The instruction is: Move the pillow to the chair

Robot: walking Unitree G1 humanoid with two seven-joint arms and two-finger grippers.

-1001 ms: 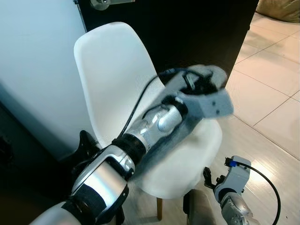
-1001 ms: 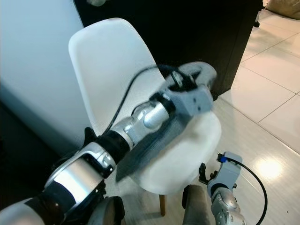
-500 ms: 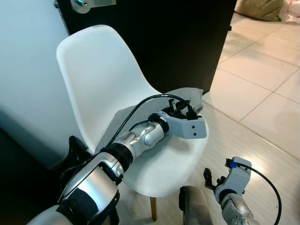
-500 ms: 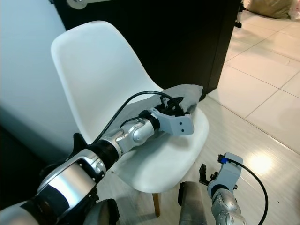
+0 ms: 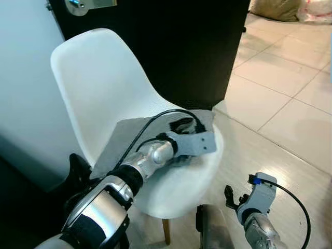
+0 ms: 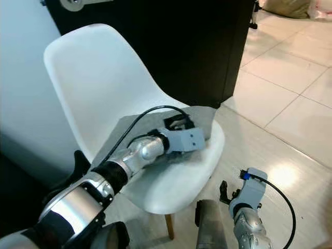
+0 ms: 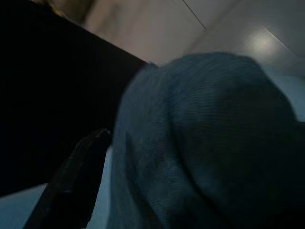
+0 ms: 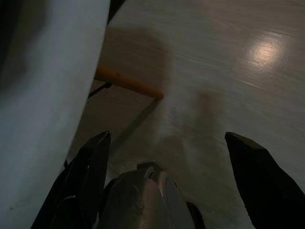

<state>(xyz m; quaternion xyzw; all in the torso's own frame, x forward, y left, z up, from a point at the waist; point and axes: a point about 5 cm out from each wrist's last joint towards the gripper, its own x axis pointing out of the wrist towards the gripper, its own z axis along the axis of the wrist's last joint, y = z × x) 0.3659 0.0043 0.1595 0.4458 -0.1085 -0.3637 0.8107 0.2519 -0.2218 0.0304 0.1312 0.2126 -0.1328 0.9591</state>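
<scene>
The grey pillow (image 6: pixel 155 129) is lying flat on the seat of the white chair (image 6: pixel 93 88), so this looks like the set-down step. The left gripper (image 5: pixel 182 126) is on the pillow, but I can't tell if its fingers are closed on it. The right gripper (image 8: pixel 167 167) hangs idle, fingers spread wide. Next it should let go and lift clear without dragging the pillow off.

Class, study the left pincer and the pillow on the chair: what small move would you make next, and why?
Probably open the left pincer and draw it back. The grey pillow already lies flat on the white chair seat, with the pincer at its far edge.
</scene>
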